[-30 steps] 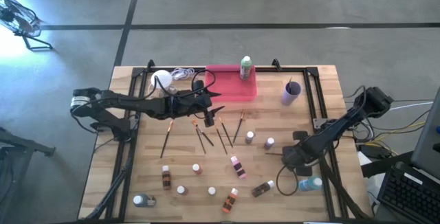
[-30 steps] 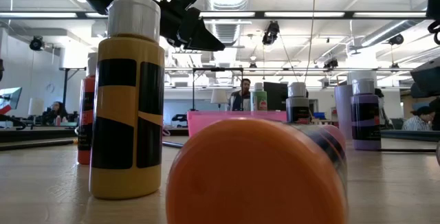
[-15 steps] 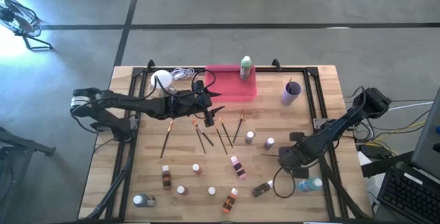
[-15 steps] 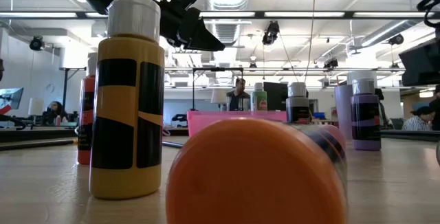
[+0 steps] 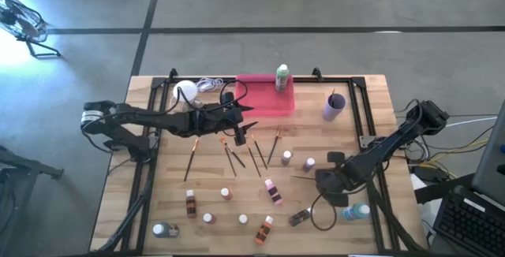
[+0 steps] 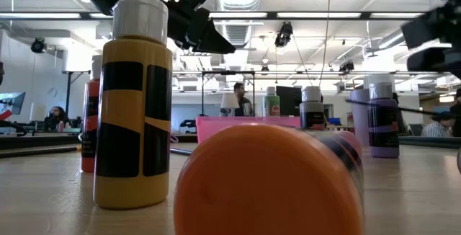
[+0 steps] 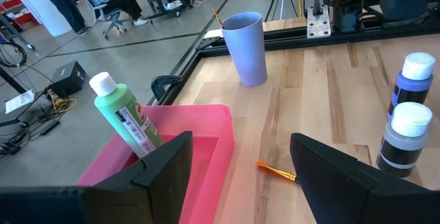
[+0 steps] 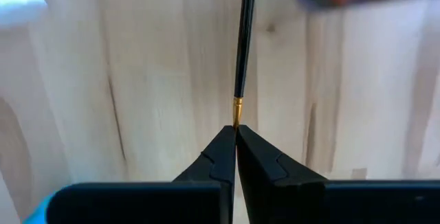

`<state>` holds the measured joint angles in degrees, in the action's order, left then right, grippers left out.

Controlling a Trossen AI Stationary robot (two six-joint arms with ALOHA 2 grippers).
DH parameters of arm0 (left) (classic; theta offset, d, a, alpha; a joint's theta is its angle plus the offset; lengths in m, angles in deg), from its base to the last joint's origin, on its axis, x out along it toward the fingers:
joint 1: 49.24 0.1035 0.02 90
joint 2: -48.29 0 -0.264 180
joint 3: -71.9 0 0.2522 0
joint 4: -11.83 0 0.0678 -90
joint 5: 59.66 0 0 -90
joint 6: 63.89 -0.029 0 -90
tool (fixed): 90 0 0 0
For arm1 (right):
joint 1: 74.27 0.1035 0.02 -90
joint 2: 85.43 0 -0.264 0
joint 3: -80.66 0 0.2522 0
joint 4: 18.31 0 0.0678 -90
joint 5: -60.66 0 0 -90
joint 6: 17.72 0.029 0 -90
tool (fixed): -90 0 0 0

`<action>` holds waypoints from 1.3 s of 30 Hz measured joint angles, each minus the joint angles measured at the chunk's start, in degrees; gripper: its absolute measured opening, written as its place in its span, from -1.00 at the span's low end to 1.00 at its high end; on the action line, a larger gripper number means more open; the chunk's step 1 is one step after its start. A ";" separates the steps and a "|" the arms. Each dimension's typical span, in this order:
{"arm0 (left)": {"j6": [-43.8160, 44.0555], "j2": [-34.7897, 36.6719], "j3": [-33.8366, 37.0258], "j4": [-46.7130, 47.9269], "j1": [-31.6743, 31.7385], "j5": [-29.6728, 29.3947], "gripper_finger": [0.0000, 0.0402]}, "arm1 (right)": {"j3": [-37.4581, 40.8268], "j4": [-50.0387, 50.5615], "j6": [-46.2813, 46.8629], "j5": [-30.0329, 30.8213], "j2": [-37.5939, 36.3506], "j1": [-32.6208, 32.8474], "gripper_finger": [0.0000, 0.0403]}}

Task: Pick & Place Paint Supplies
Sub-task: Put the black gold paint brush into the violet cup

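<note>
Right pincer [image 8: 236,136] low over the desk [image 5: 363,99] on its right side, fingers pressed together on the bristle end of a thin dark-handled paintbrush [image 8: 243,42]; the handle juts out ahead of them. A blue bottle [image 5: 357,210] lies just beside that arm, a dark bottle [image 5: 301,217] near. Left pincer [image 7: 240,176] hangs with fingers apart beside the pink tray [image 7: 206,124], which holds a green bottle [image 7: 124,117]. Purple cup [image 7: 247,47] beyond; loose brushes [image 5: 256,156] and small bottles [image 5: 272,191] scattered mid-desk.
</note>
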<state>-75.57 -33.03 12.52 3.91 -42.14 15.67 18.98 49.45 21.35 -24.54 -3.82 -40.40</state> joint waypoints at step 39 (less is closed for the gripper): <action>64.44 -6.27 -23.87 26.66 8.09 61.04 0.25 | -21.44 9.91 -22.55 41.04 3.27 -2.42 -0.96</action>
<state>-11.12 -39.30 -11.35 30.57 -34.05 76.71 -2.46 59.36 -1.21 16.50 -0.56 -42.82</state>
